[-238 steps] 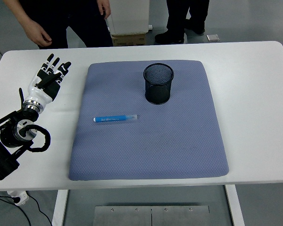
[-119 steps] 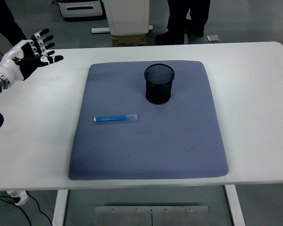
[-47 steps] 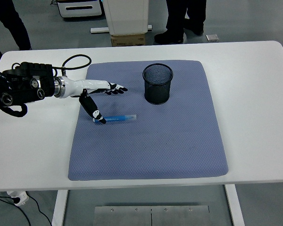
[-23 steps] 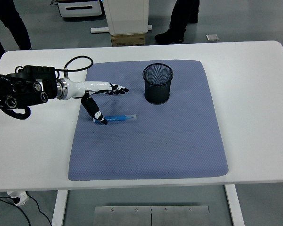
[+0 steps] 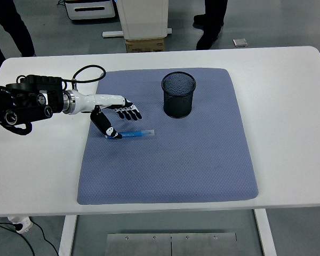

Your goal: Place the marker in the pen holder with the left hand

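Observation:
A blue marker (image 5: pixel 133 134) with a clear cap lies flat on the blue-grey mat (image 5: pixel 170 160), left of centre. A black mesh pen holder (image 5: pixel 178 94) stands upright at the mat's far middle, empty as far as I can see. My left hand (image 5: pixel 119 120) reaches in from the left, right above the marker's left end. Its thumb points down and touches the marker's left tip; its fingers (image 5: pixel 129 111) curl down on the far side, apart from the marker. It holds nothing. The right arm is out of view.
The mat lies on a white table (image 5: pixel 288 106). People's legs (image 5: pixel 210 21) and a white box stand beyond the far edge. A black cable (image 5: pixel 88 72) loops over my left forearm.
The left arm swung in from the table's left edge to the marker. In the last half second its fingers bent down from outstretched toward the marker. The marker has not moved.

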Controlling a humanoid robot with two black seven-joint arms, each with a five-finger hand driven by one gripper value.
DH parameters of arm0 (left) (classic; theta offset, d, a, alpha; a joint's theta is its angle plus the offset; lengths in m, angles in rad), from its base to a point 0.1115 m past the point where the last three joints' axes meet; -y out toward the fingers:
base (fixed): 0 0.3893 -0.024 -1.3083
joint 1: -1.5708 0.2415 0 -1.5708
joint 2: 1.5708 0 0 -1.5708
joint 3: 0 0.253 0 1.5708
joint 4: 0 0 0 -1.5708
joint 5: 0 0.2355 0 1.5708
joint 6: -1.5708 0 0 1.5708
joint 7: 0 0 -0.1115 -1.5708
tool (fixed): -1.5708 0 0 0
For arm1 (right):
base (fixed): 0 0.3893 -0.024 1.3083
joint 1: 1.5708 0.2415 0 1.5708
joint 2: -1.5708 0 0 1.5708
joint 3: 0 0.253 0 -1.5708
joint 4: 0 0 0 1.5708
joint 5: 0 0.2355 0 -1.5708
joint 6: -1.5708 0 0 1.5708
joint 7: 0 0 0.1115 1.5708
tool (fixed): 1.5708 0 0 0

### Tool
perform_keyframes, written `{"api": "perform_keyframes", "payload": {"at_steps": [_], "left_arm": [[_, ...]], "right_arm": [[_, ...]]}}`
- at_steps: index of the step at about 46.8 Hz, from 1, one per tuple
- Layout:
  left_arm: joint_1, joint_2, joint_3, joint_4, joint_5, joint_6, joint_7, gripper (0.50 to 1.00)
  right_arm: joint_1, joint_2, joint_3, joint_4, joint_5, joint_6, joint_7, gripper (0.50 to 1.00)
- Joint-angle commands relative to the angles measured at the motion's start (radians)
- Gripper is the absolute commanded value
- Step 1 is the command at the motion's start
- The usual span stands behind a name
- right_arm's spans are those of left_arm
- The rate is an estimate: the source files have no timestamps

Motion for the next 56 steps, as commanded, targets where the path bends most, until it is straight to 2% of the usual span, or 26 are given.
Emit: {"api": "perform_keyframes", "payload": {"at_steps": [1, 27, 30, 37, 56], "left_arm": [[0.000, 0.000, 0.000, 0.001, 0.000, 0.002, 0.000, 0.710], [0.000, -0.008, 0.000, 0.002, 0.005, 0.005, -0.001, 0.710], [0.001, -0.009, 0.000, 0.002, 0.017, 0.012, -0.001, 0.710], [0.017, -0.018, 0.000, 0.001, 0.060, 0.078, -0.001, 0.710], [0.021, -0.038, 0.000, -0.005, 0.061, 0.084, -0.001, 0.710]], "right_arm": [[0.000, 0.000, 0.000, 0.000, 0.000, 0.001, 0.000, 1.000], [0.000, 0.000, 0.000, 0.000, 0.000, -0.001, 0.000, 1.000], [0.000, 0.000, 0.000, 0.000, 0.000, -0.001, -0.001, 1.000], [0.000, 0.000, 0.000, 0.000, 0.000, -0.001, 0.000, 1.000], [0.000, 0.000, 0.000, 0.000, 0.000, -0.001, 0.000, 1.000]]}}
